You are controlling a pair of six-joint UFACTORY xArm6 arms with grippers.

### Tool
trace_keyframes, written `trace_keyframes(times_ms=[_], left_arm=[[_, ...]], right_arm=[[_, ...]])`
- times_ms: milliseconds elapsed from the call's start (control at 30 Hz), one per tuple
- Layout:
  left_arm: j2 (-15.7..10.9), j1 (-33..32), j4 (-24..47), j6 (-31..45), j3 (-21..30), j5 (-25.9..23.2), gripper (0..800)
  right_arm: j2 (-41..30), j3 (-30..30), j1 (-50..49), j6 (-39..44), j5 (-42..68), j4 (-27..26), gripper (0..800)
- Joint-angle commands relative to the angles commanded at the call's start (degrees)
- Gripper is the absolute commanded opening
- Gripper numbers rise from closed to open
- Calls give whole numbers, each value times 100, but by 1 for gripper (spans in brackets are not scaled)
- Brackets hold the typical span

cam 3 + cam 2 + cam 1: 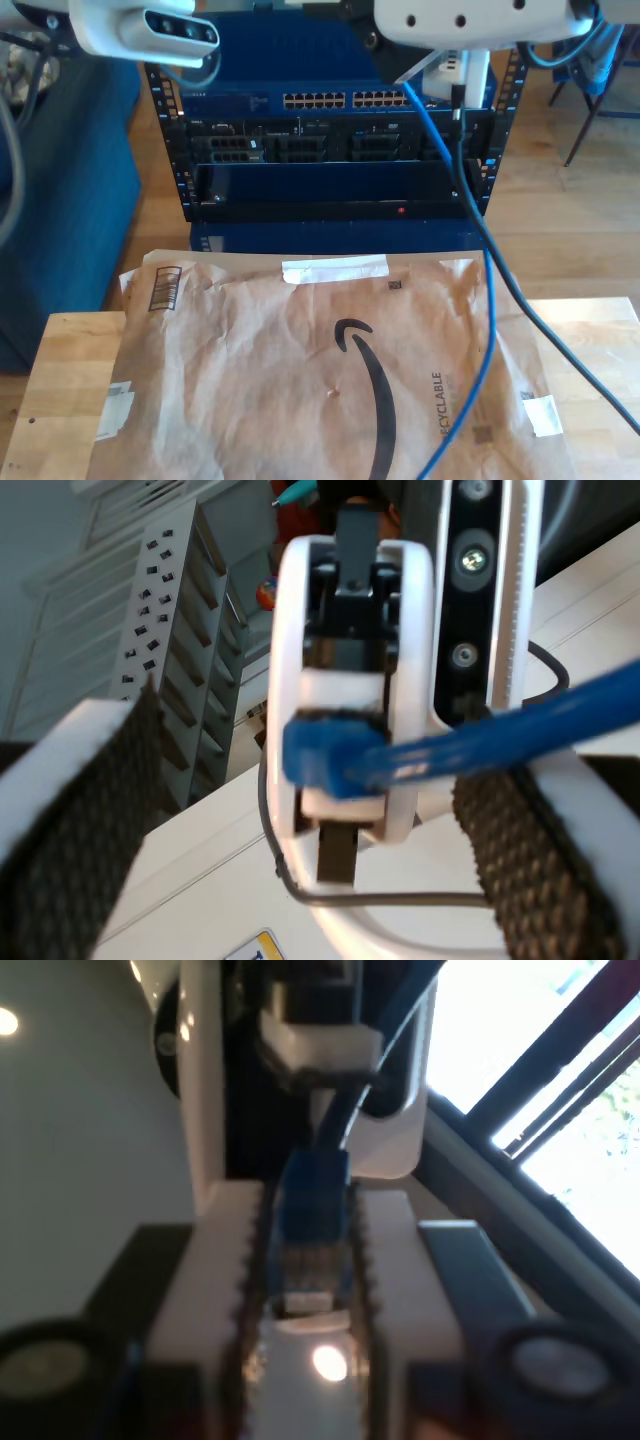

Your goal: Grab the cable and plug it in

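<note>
The cable's blue-clear plug (308, 1260) sits clamped between the white fingers of my first gripper (308, 1200), which is shut on it. From there the blue cable (330, 1120) rises towards the other gripper's white body. In the second wrist view the plug end (325, 760) shows in the first gripper's jaws, and the cable (520, 725) leads away across one black pad (530, 860). My second gripper (310, 745) stands half open, facing it. In the exterior view the cable (487, 330) hangs from an arm (470, 20) at the top down past the table.
A dark rack (330, 150) with a row of network ports (340, 100) stands behind the wooden table (60, 400). Brown packing paper (330, 370) covers the table. A thicker black cable (530, 310) hangs beside the blue one. Another arm (140, 30) reaches in at the exterior view's top left.
</note>
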Motion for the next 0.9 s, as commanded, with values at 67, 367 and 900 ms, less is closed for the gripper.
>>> trace_keyframes(times_ms=[67,367,900], left_arm=[[0,0,0,-9,0,0,7],[9,0,-9,9,0,18,21],[0,-9,-9,35,0,18,36]], right_arm=[[0,0,9,0,0,0,433],[9,9,44,26,0,0,305],[79,26,79,35,9,0,193]])
